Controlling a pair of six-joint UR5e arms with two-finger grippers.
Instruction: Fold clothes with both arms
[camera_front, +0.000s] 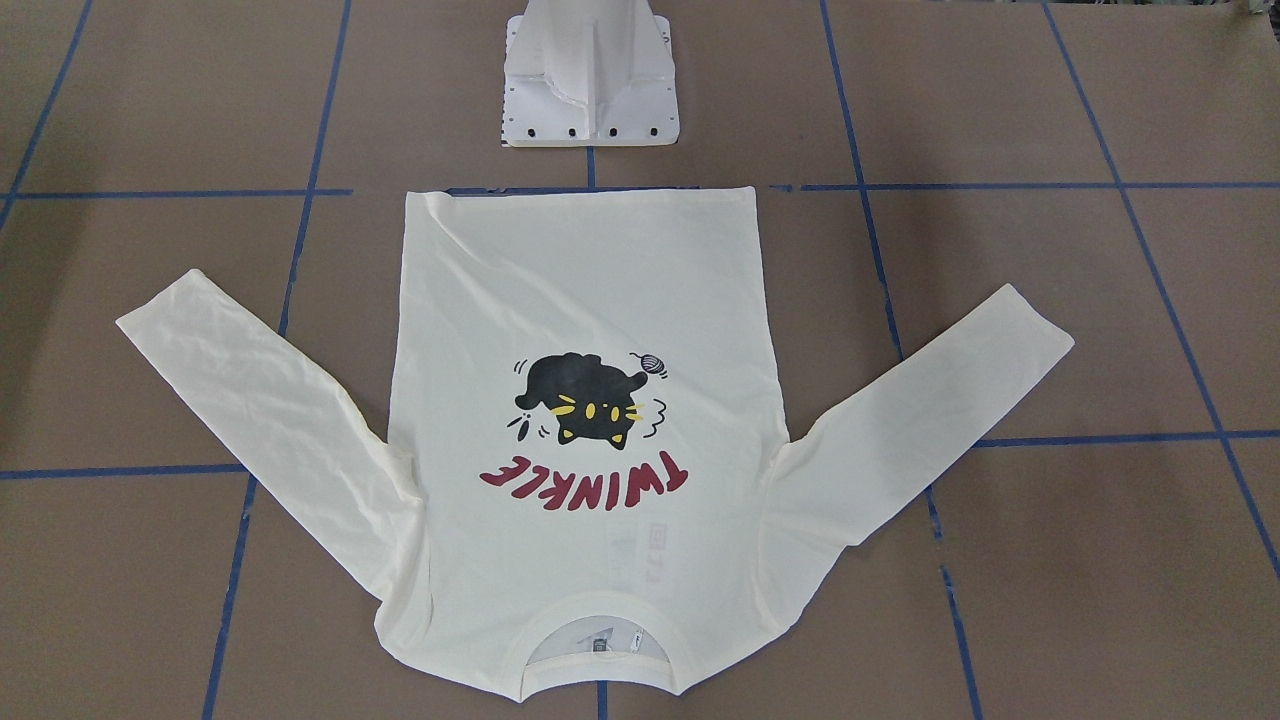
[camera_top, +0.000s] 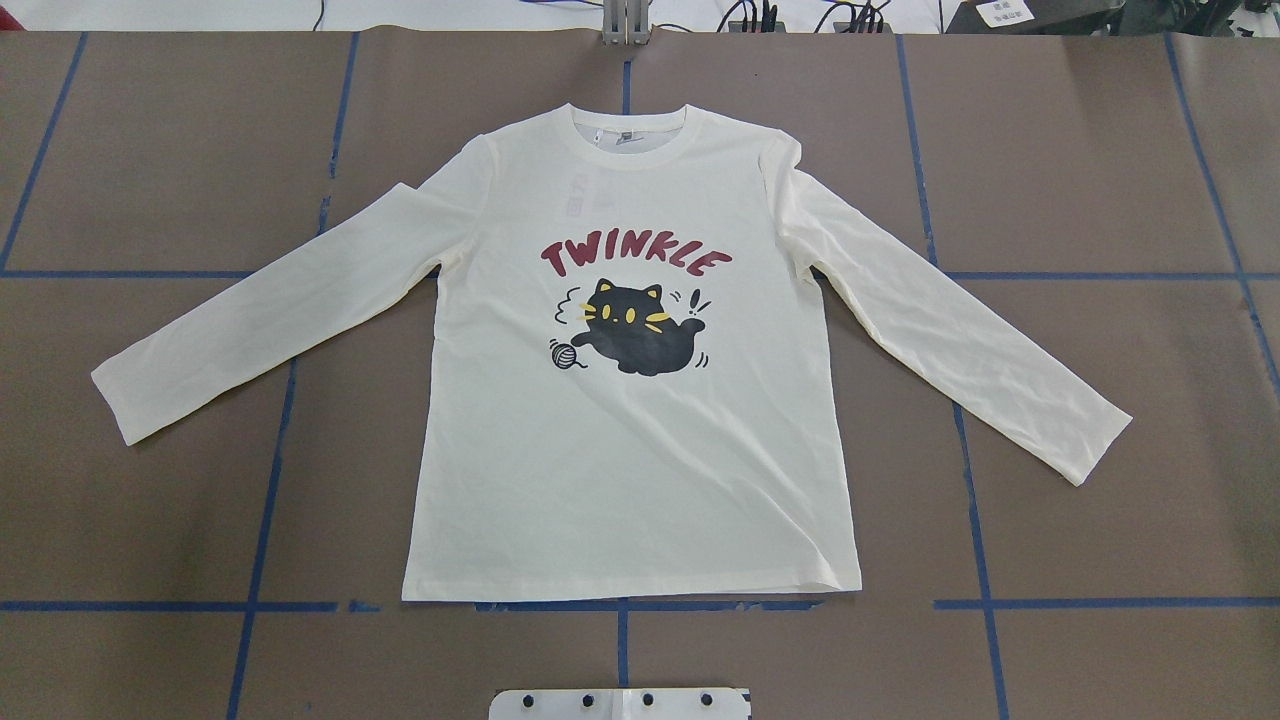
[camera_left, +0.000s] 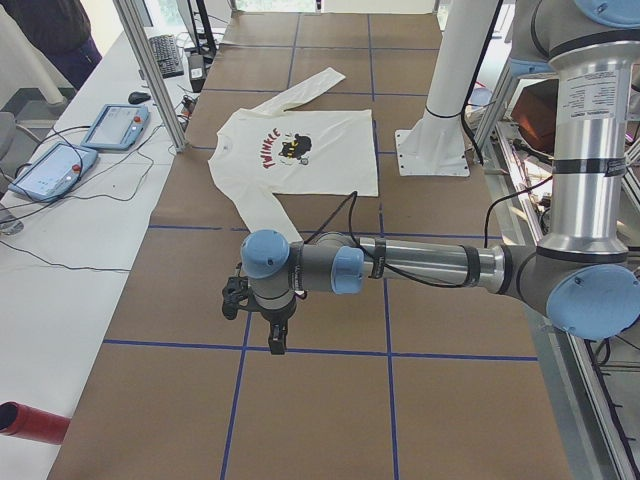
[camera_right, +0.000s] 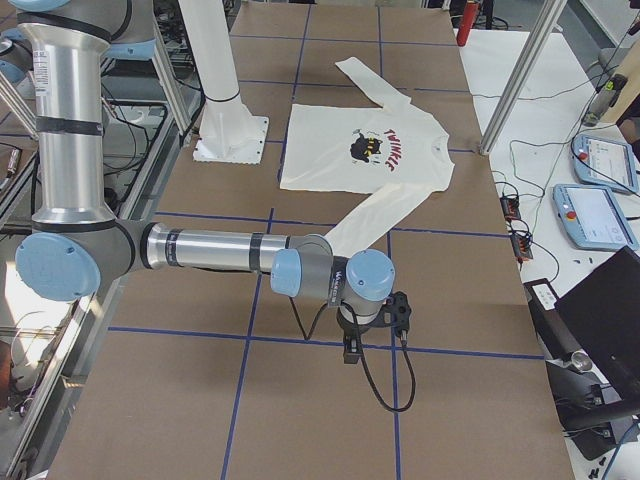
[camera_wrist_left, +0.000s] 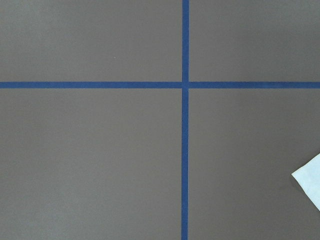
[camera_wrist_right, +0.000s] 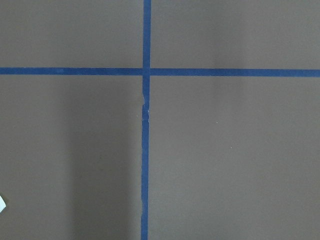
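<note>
**Left jaws:** black, pointing down over the counter (camera_top: 150, 520) at its left end. They show only in the side view, so I cannot tell whether they are parted or closed. Nothing shows between them.
**Right jaws:** black, pointing down over the right end of the counter. The same holds here, and I cannot tell their state.
**Left arm** (camera_left: 430, 265): a silver tube forearm with light blue round joint caps and a black cable looped at the wrist. It is stretched level above the counter, well apart from the shirt's body.
**Right arm** (camera_right: 210, 250): of the same build, also level, with a black cable hanging in a loop below the wrist.
**T-shirt** (camera_top: 640, 470): cream, long-sleeved, of soft knit. It lies flat and print-up in the middle of the counter.
- The straight hem is near the robot and the ribbed round collar is on the far side.
- A black cat with yellow whiskers sits under arched red "TWINKLE" lettering.
- The left sleeve (camera_top: 250, 320) and right sleeve (camera_top: 950, 330) are spread outward, slanting back toward the near side and faintly creased.
- A pale cuff corner (camera_wrist_left: 310, 182) enters the left wrist view at its right edge.

**Counter:** matte brown sheet, gridded with blue tape lines (camera_wrist_left: 185, 150).
**Pedestal base** (camera_front: 590, 90): white, with a square bolted plate, just beside the hem.
</note>
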